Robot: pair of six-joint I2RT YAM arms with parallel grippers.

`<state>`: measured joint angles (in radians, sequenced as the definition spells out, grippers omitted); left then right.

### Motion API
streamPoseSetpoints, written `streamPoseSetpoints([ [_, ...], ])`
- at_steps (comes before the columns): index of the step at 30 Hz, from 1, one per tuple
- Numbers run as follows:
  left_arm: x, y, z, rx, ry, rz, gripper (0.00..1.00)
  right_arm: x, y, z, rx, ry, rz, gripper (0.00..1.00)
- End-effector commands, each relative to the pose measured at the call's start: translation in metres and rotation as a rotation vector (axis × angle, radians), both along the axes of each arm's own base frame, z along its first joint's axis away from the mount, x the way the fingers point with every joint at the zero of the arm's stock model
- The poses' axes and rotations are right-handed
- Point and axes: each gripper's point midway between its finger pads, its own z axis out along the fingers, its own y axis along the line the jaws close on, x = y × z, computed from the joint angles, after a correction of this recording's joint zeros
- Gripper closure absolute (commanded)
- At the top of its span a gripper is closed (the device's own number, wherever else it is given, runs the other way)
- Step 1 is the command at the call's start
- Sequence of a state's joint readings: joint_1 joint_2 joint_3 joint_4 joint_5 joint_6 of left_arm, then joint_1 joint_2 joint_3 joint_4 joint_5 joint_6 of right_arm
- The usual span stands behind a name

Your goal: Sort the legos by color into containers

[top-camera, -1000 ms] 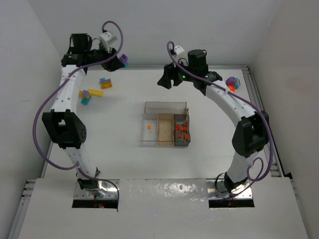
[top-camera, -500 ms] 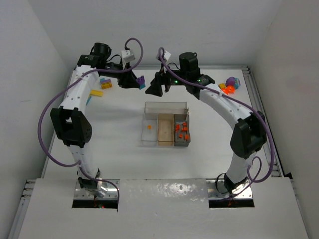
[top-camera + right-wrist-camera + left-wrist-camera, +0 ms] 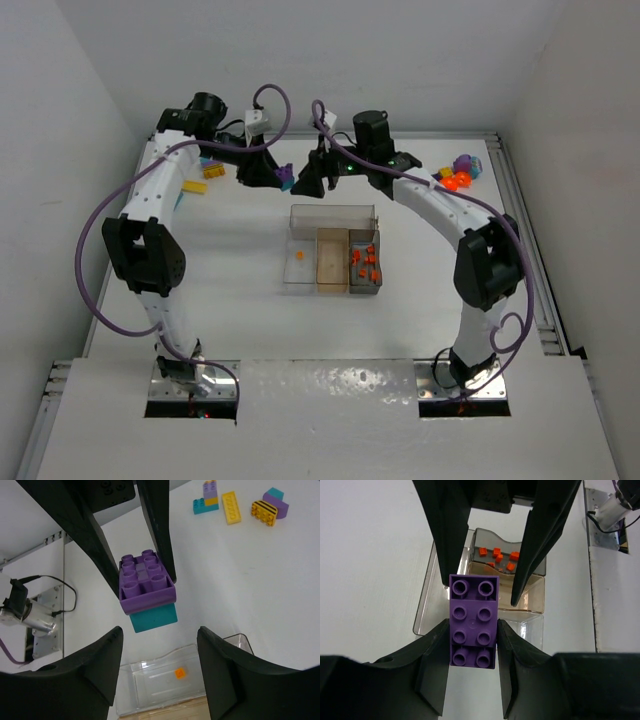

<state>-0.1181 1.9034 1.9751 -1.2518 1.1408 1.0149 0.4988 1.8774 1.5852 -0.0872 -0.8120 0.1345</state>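
"Legos [image 3: 366,262], nearest lot?"
"Orange-red pieces [image 3: 368,258] in the tray's [image 3: 333,208] grey compartment [image 3: 364,287]; one orange piece [image 3: 299,255] in the clear one."
"Next back?"
"Purple brick [image 3: 473,621] stacked on a teal brick [image 3: 154,617], clamped in the left gripper [image 3: 472,630], in the air behind the tray. Right gripper [image 3: 160,632] faces it, fingers spread, grasping nothing."
"Farthest?"
"Loose on the table [image 3: 240,250]: far-left group [image 3: 235,505], yellow, teal, purple; far-right group [image 3: 460,172], purple and orange."

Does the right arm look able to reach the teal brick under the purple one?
Likely yes: the right claw is open, facing the teal brick, which sticks out uncovered beneath the purple brick pinched by the left claw.
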Motion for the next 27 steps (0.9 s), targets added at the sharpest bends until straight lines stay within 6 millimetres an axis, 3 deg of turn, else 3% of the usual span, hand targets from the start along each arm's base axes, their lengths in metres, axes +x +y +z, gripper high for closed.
streamPoseSetpoints([
  [1, -0.011, -0.008, 0.037, -0.077, -0.115, -0.059, 1.00, -0.005, 0.006, 0.016, 0.043, -0.053, 0.065, 0.40],
  [11, -0.012, -0.009, 0.038, -0.086, -0.109, -0.060, 1.00, 0.000, 0.016, 0.021, 0.080, -0.064, 0.053, 0.46],
  [19, -0.009, -0.012, 0.045, -0.112, -0.107, -0.052, 1.00, -0.003, 0.022, 0.020, 0.089, -0.047, 0.076, 0.61],
  [22, -0.009, -0.013, 0.046, -0.121, -0.103, -0.054, 1.00, -0.006, 0.023, 0.022, 0.100, -0.035, 0.087, 0.70],
  [27, -0.010, -0.013, 0.038, -0.113, -0.075, -0.050, 1.00, -0.006, 0.023, 0.030, 0.144, -0.056, 0.065, 0.98],
])
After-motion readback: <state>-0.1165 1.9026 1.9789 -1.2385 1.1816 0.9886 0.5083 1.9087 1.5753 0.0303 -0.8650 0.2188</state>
